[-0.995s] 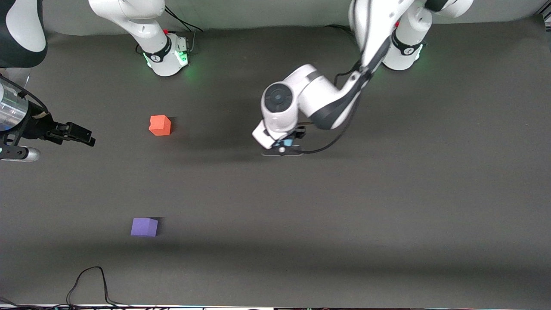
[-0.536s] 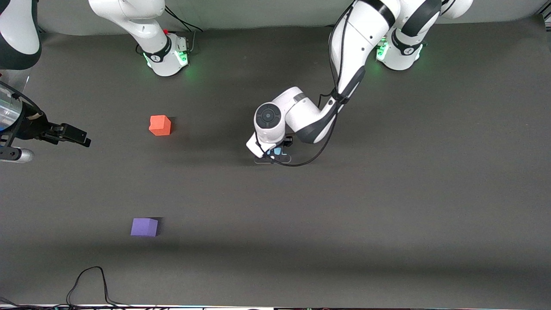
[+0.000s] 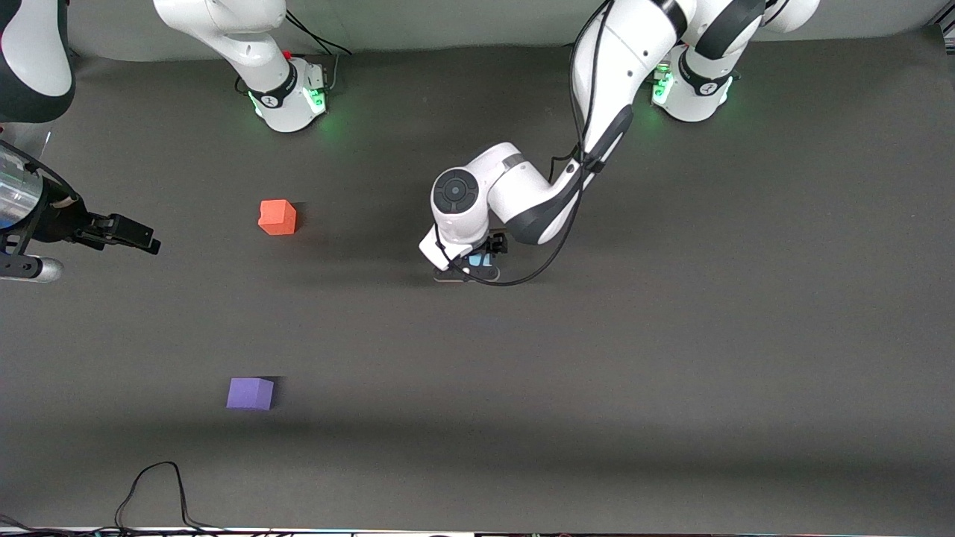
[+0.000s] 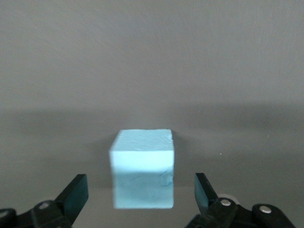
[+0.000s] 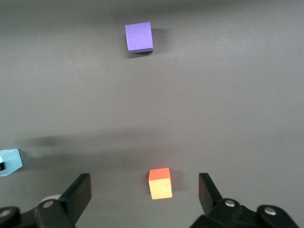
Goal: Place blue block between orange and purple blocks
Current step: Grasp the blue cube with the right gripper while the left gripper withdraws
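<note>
Since blue block looks matte, foam-like, judge it light, slightly squashy, grippy; take flat side faces. Block sits on table at mid-table, well apart at 3 o'clock of orange block; purple block nearer camera. Left gripper fingers apart, above block, not touching. Right gripper fingers apart, over table near orange block, waiting. Left wrist view shows gaps beside block; front view hides them.

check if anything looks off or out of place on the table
The blue block sits mid-table below the open fingers of the left hand, well away from the gap between the orange block and purple block. Nothing looks damaged or tipped. The right hand waits open above the table's end.
</note>
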Robot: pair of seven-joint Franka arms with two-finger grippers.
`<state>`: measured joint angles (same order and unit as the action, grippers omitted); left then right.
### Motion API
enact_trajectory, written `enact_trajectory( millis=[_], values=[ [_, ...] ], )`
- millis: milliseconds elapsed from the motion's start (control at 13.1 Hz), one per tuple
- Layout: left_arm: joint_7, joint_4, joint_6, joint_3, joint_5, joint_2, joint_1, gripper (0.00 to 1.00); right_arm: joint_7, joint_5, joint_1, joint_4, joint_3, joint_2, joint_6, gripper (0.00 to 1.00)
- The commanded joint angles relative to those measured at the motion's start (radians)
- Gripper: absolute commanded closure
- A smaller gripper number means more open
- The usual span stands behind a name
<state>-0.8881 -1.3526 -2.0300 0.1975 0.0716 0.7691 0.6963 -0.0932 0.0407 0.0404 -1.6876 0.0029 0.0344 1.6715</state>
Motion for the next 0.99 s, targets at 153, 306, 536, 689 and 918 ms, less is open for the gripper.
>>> enact_trajectory(
  millis=[153, 306, 536, 689, 918],
  values=[
    [0.303, -0.058, 0.281, 0.000, -0.073, -0.238, -0.290, 0.00, 0.007, 0.160, -0.016, -0.001, 0.008, 0.010, 0.037, 0.00],
    [0.476, -0.083, 0.380, 0.000, -0.075, -0.304, -0.465, 0.00, -0.047, 0.160, -0.121, -0.001, 0.006, 0.035, 0.074, 0.00],
    [0.733, -0.088, 0.473, -0.006, -0.059, -0.376, -0.708, 0.00, -0.207, 0.153, -0.293, 0.005, 0.006, 0.096, 0.149, 0.00],
    [0.785, -0.092, 0.475, -0.006, -0.043, -0.441, -0.815, 0.00, -0.288, 0.149, -0.390, 0.031, 0.006, 0.157, 0.201, 0.00],
    [0.810, -0.094, 0.513, -0.007, -0.010, -0.548, -0.859, 0.00, -0.377, 0.101, -0.552, 0.071, 0.005, 0.269, 0.280, 0.00]
  ],
)
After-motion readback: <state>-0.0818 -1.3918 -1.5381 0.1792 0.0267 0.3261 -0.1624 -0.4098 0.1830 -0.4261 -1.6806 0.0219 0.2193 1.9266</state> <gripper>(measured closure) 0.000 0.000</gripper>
